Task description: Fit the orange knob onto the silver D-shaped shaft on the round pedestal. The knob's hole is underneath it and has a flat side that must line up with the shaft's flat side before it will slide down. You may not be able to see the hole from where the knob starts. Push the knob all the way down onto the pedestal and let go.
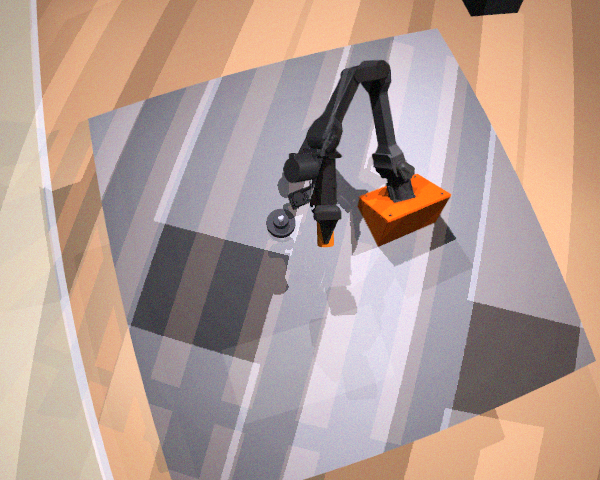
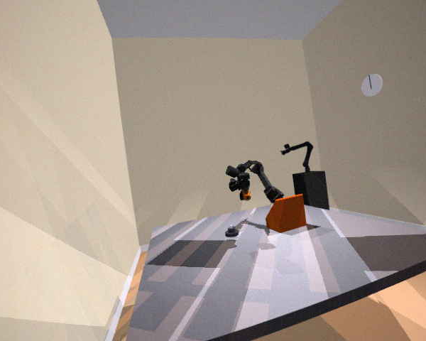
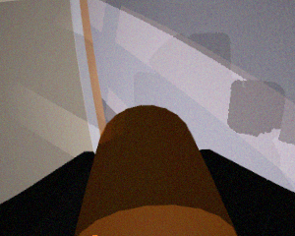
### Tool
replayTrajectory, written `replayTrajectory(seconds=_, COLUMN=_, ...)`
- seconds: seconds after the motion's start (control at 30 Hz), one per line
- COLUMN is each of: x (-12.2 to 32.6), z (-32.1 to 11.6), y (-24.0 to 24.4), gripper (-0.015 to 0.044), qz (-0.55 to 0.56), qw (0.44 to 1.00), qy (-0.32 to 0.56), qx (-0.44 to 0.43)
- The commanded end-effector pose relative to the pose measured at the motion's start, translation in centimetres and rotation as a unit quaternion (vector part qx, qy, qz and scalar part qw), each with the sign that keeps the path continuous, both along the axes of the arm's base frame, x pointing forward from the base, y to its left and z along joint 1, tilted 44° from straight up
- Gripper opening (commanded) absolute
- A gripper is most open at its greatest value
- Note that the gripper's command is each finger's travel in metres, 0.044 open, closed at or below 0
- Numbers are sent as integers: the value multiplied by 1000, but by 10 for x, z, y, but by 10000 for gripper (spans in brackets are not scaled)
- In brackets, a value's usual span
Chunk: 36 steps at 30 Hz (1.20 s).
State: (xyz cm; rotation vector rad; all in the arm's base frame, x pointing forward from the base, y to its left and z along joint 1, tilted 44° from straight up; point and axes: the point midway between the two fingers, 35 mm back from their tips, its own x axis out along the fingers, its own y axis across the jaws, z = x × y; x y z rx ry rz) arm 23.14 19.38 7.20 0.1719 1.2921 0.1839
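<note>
The gripper point(image 1: 326, 233) point(image 2: 246, 191) point(image 3: 147, 154) is shut on the orange knob point(image 1: 321, 241) point(image 2: 247, 194) point(image 3: 147, 172), with a black finger on each side of it in the wrist view. The knob is held tilted, well above the table. The exterior view shows its end face with a small dark hole; the flat side of the hole is too small to make out. The dark round pedestal point(image 1: 271, 230) point(image 2: 231, 233) stands on the table, to the left of the knob in the top and exterior views. The short silver shaft point(image 1: 280, 218) point(image 2: 231, 226) points up from it. Its flat side cannot be made out.
The arm's orange base block point(image 1: 419, 217) point(image 2: 286, 216) stands to the right of the pedestal. The table point(image 1: 383, 330) point(image 2: 272, 293) carries patchy light and dark bands. A second black arm point(image 2: 309, 154) on a black block point(image 2: 312, 189) stands behind, in the exterior view.
</note>
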Motion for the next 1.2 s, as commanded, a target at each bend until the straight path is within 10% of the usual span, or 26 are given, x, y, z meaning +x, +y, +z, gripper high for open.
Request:
replayTrajectory(seconds=0.0, x=0, z=1, y=-1, gripper=0, qz=8, qw=1000, qy=-1, qx=24)
replayTrajectory(seconds=1.17, x=0, z=-1, y=-4, gripper=0, qz=10, qw=999, qy=0, qx=40)
